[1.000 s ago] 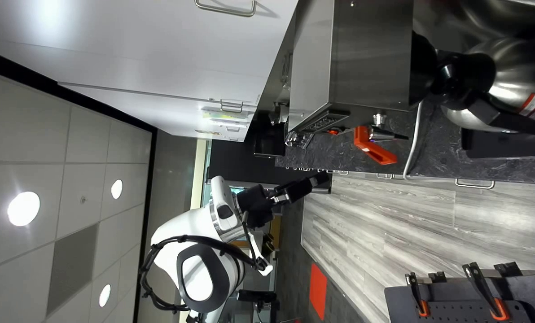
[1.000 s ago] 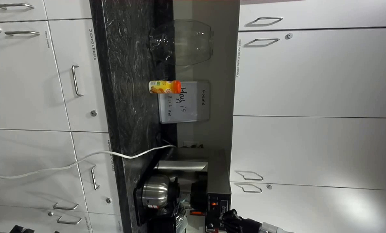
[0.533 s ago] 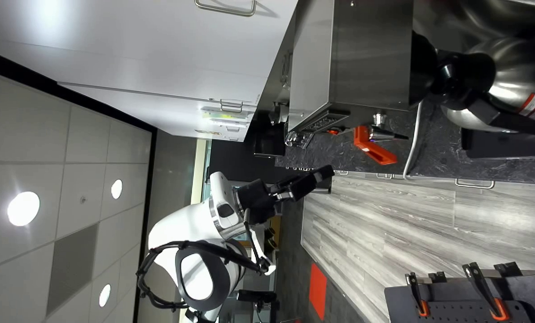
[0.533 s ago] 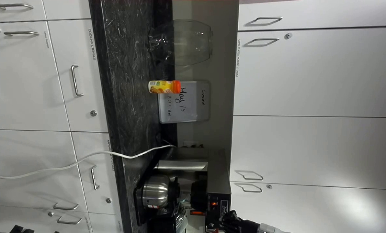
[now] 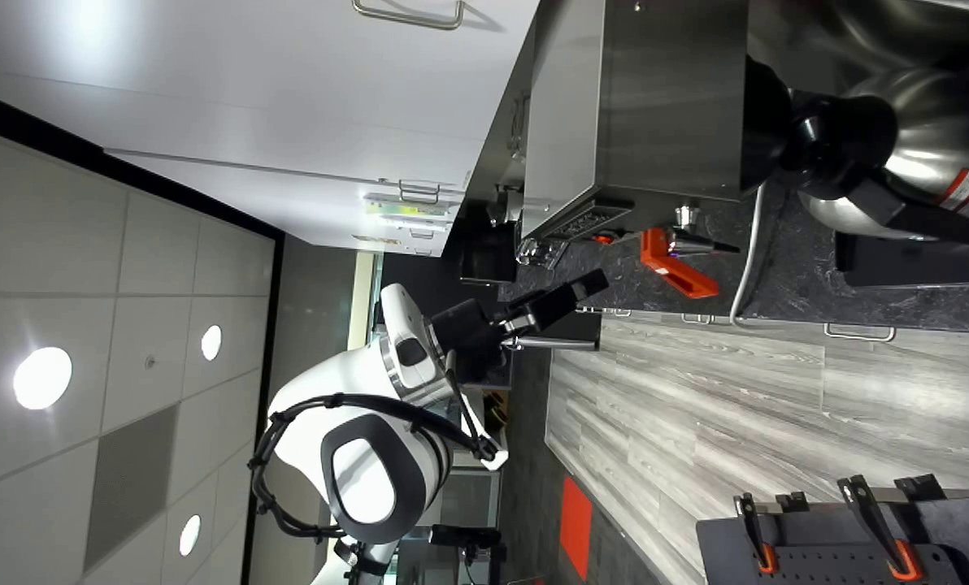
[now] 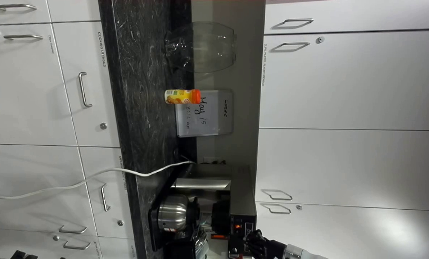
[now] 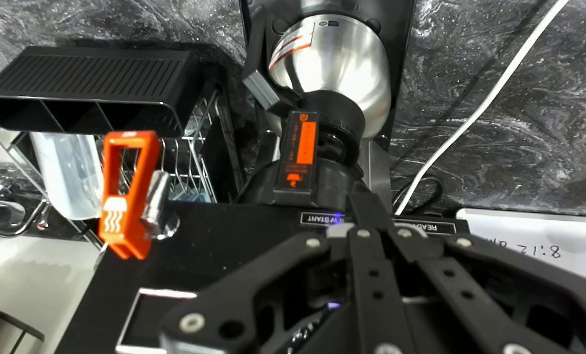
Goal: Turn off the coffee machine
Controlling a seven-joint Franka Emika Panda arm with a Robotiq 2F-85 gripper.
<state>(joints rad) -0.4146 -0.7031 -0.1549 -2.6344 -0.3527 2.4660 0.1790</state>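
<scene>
Both fingers seem pressed together, hiding part of the coffee machine.

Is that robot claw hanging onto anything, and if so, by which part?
Nothing is held, as far as the wrist view shows: the gripper looks shut with no object in its grasp.

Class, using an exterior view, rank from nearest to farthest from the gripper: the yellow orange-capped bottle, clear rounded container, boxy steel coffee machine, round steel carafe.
1. Boxy steel coffee machine, lower centre.
2. Round steel carafe, lower, left of centre.
3. Yellow orange-capped bottle, above centre.
4. Clear rounded container, near the top.
</scene>
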